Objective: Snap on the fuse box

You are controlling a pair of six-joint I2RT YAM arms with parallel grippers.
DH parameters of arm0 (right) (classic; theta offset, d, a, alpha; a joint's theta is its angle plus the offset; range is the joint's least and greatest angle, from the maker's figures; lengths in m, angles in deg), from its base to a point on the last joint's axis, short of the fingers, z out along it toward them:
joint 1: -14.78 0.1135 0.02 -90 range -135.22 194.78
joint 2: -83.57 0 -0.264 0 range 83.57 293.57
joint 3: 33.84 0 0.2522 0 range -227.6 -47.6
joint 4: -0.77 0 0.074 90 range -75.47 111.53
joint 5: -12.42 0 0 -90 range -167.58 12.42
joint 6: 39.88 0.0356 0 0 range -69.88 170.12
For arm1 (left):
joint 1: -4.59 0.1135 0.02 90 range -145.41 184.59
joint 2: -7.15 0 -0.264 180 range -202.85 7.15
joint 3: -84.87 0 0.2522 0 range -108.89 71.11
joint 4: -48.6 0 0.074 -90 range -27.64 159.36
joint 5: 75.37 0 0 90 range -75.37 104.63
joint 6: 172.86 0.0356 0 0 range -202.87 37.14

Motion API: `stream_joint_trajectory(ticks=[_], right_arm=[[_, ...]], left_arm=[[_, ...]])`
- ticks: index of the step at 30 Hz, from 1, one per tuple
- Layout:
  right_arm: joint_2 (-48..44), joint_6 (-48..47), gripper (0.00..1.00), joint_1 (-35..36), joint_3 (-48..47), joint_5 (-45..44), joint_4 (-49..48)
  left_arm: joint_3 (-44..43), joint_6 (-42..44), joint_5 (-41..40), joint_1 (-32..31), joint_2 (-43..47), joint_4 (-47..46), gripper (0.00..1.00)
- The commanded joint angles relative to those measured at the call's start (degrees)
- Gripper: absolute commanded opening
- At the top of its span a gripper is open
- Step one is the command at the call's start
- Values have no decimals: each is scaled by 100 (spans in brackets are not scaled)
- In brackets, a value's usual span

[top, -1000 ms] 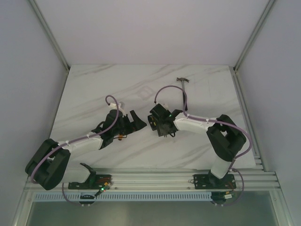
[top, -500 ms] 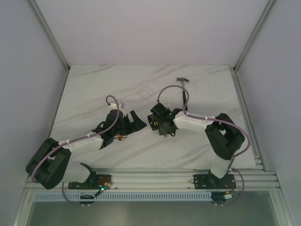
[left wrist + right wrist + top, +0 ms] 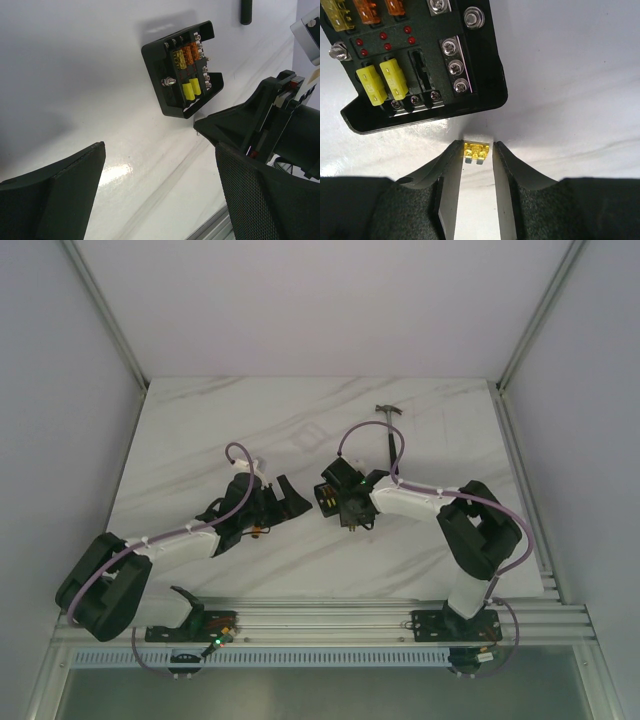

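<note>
The fuse box (image 3: 415,60) is a black square box with no lid on it. It holds yellow and orange fuses and has one empty slot beside two yellow ones. It also shows in the left wrist view (image 3: 182,70) and small in the top view (image 3: 323,494). My right gripper (image 3: 478,145) is just short of the box's near edge, close to the table. Its fingers are closing round a small loose yellow fuse (image 3: 476,151). My left gripper (image 3: 160,150) is wide open and empty, a short way from the box. A clear lid (image 3: 308,435) lies farther back.
A small hammer-like tool (image 3: 388,412) lies at the back right of the marble table; its dark handle shows in the left wrist view (image 3: 246,12). My right gripper's body (image 3: 272,120) sits close to the box's right. A metal rail (image 3: 330,615) runs along the near edge.
My right arm has shifted slightly, its gripper staying by the fuse box. The left arm has not visibly moved.
</note>
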Motion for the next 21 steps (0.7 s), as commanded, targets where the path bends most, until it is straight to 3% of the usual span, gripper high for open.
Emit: stream_joint_trajectory(ticks=[1,14,21], right_arm=[[101,149,36,15,100,26,360],[-11,137,21,132,-12,-113,385],[-667,210,20,186,-25,-137,161]], left_arm=[[-124,68,10,16,-35,57,100],[-122,73,122,17,-36,-10,99],[141,-4,333,-172,-52,-920,93]])
